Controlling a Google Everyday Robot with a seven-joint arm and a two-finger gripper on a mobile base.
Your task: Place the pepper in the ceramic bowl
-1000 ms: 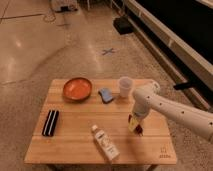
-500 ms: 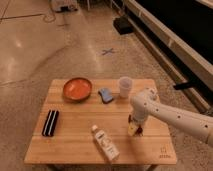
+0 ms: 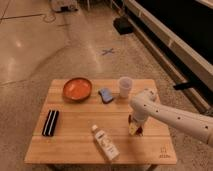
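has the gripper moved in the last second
Yes, slightly: the gripper has shifted down in view, away from the cup, and hangs right of the bottle.

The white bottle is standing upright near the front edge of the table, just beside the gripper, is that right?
Not quite: the camera view shows the white bottle lying on its side, not upright. The rest holds: it is near the front edge of the table, and the gripper is low over the tabletop just beside it.
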